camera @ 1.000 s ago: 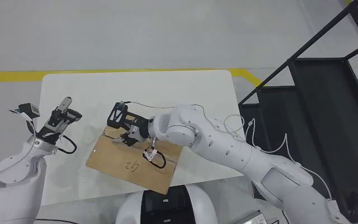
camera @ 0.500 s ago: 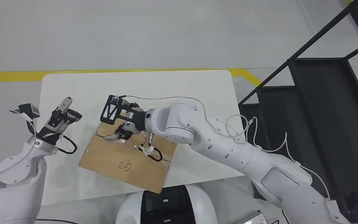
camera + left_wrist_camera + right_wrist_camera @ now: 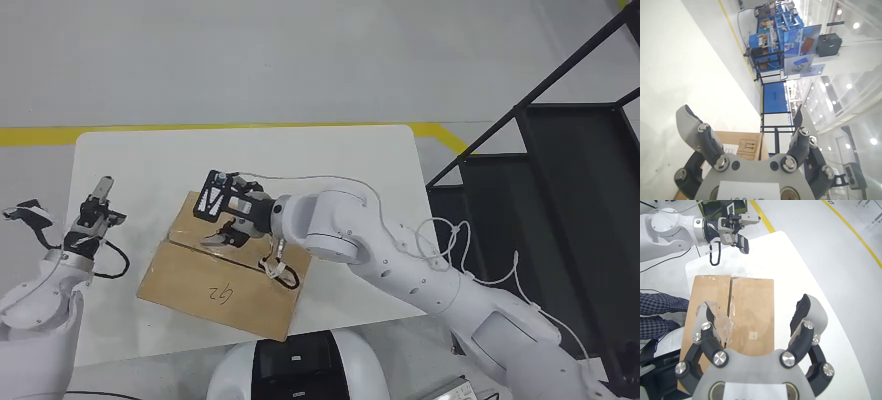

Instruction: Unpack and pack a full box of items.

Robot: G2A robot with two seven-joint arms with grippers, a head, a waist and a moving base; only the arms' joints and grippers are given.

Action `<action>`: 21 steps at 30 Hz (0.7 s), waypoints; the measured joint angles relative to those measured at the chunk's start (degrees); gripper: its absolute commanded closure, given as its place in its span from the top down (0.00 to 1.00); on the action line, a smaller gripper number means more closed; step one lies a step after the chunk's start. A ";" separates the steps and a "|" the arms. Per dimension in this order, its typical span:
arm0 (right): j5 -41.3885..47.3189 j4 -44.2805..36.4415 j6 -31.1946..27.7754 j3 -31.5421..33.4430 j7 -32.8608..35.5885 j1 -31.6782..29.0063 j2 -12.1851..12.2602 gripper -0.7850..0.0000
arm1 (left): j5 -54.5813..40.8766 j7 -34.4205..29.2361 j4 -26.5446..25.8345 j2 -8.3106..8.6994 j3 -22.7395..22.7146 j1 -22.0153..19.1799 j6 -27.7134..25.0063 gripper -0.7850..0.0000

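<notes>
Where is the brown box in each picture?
Top view: box on the white table, near side.
Left wrist view: box beyond the left gripper, between its open jaws.
Right wrist view: box under the right gripper, jaws open.
Shared landmark: the white table.

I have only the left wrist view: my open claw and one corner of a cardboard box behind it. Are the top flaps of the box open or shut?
Observer: Shut; both flaps of the cardboard box lie flat and meet at a middle seam.
Operator: Where is the right claw?
Observer: The right claw hangs open above the box.
Operator: Is anything in it?
Observer: Nothing gripped, but a scrap of clear tape clings to the claw.
</notes>
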 measured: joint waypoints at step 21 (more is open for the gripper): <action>-3.11 -13.10 -1.58 18.83 6.69 -15.28 5.11 1.00 | -0.03 -12.07 6.92 -3.50 20.09 -18.17 0.46 1.00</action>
